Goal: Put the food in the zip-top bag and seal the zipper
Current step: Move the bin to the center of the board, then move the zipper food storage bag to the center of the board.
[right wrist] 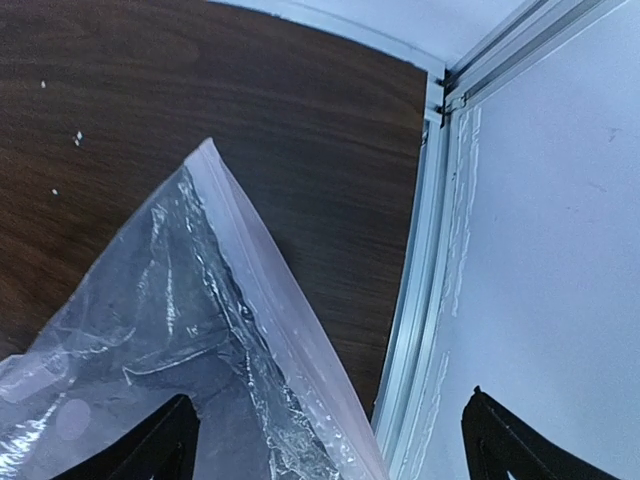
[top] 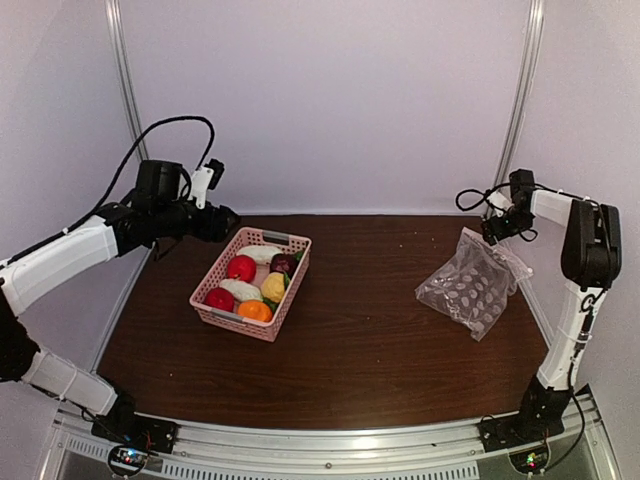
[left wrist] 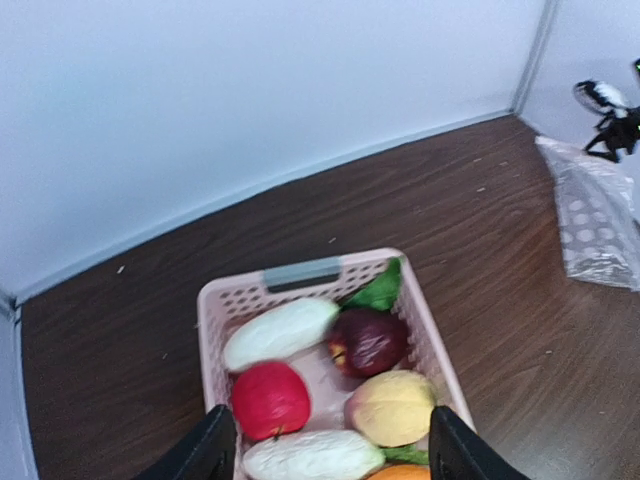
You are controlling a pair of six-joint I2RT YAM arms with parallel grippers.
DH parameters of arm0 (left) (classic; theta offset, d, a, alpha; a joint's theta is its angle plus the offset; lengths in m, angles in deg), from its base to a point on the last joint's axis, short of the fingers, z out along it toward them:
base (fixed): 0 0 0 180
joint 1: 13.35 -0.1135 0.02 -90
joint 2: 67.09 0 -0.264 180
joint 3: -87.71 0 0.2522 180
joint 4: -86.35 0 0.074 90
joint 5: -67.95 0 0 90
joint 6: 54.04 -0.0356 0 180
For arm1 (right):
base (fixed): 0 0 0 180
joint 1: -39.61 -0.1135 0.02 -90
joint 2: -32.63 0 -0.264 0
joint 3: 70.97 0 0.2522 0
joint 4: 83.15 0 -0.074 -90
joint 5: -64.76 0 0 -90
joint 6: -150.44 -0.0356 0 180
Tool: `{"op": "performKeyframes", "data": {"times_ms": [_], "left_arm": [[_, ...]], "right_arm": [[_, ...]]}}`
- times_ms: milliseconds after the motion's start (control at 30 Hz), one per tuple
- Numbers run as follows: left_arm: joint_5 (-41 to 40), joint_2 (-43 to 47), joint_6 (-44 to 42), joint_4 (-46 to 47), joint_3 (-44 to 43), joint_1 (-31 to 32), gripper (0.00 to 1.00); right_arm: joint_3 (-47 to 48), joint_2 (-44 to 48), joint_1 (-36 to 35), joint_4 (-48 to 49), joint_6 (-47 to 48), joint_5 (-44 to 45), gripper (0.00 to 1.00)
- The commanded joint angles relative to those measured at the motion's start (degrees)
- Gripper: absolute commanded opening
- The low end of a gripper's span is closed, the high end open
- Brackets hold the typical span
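Observation:
All the food lies in a pink lattice basket (top: 272, 238): two red apples (left wrist: 270, 400), two white radishes (left wrist: 280, 332), a dark purple fruit (left wrist: 370, 342), a yellow one (left wrist: 392, 407) and an orange one (top: 254, 311). My left gripper (left wrist: 330, 450) hovers open above the basket's far end, holding nothing. The clear zip-top bag (top: 470, 285) lies crumpled at the right side of the table. My right gripper (right wrist: 330, 440) stands open over its upper corner. The zipper (right wrist: 270, 310) runs up between the spread fingers, which do not pinch it.
The basket (left wrist: 300, 272) has a grey handle at its far rim. An aluminium frame rail (right wrist: 425, 250) and the white side wall stand close beside my right gripper. The back wall rises just behind the basket. Dark wood table (top: 360, 330) lies between basket and bag.

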Motion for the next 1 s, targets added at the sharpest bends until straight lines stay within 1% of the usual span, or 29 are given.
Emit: {"op": "performKeyframes", "data": {"times_ms": [0, 67, 100, 133, 200, 267, 333, 400, 467, 533, 567, 633, 700, 800, 900, 967], "left_arm": [[8.1, 1.5, -3.1, 10.5, 4.9, 5.1, 0.67], [10.5, 0.4, -4.0, 10.4, 4.9, 7.2, 0.66], [11.0, -0.2, -4.1, 10.2, 4.6, 8.0, 0.66], [11.8, -0.6, -4.1, 9.9, 4.3, 8.6, 0.64], [13.2, -0.9, -4.3, 9.5, 4.0, 9.7, 0.63], [13.4, -0.6, -5.1, 10.0, 4.5, 10.7, 0.62], [14.1, -0.3, -5.6, 10.9, 5.2, 11.7, 0.62], [15.1, -0.8, -5.0, 12.4, 5.9, 12.9, 0.61], [15.2, -2.3, -2.9, 14.2, 6.1, 14.8, 0.59], [15.3, -4.6, -2.6, 14.1, 5.2, 18.1, 0.58], [13.9, -5.9, -2.5, 13.6, 4.4, 20.0, 0.58], [11.7, -8.5, -1.9, 12.6, 2.8, 23.5, 0.58], [9.6, -11.3, -1.4, 10.1, 0.4, 26.5, 0.59], [5.5, -15.1, -1.1, 7.8, -2.4, 31.6, 0.59], [5.1, -18.7, -0.4, 6.9, -3.7, 35.7, 0.59], [5.2, -20.6, -0.1, 5.8, -4.3, 36.6, 0.56]], "right_arm": [[2.0, -3.1, 1.5, -6.3, 4.0, -2.0, 0.92], [3.4, -4.9, 1.8, -9.9, 6.2, -4.6, 0.91], [4.2, -5.8, 1.9, -12.5, 7.6, -6.4, 0.88], [4.8, -6.3, 2.0, -16.6, 9.3, -9.1, 0.84], [4.8, -6.2, 1.9, -21.7, 11.7, -14.6, 0.74], [2.6, -4.1, 1.4, -24.9, 12.3, -18.9, 0.66], [-2.2, 0.4, 0.2, -26.0, 12.5, -22.5, 0.61], [-8.4, 6.2, -1.6, -26.2, 12.3, -25.5, 0.59], [-13.6, 11.8, -3.9, -27.8, 12.9, -29.1, 0.59], [-16.9, 16.6, -4.9, -30.1, 13.9, -34.2, 0.60], [-18.3, 18.8, -4.8, -30.6, 13.8, -35.7, 0.61], [-19.8, 22.2, -3.7, -29.5, 11.9, -35.7, 0.67], [-21.2, 24.2, -1.6, -26.3, 8.0, -33.3, 0.69], [-22.4, 23.9, 2.1, -23.5, 4.4, -29.1, 0.65], [-24.6, 22.0, 3.6, -21.6, 3.8, -26.1, 0.59], [-25.4, 20.7, 3.7, -21.2, 4.2, -26.7, 0.57]]}}
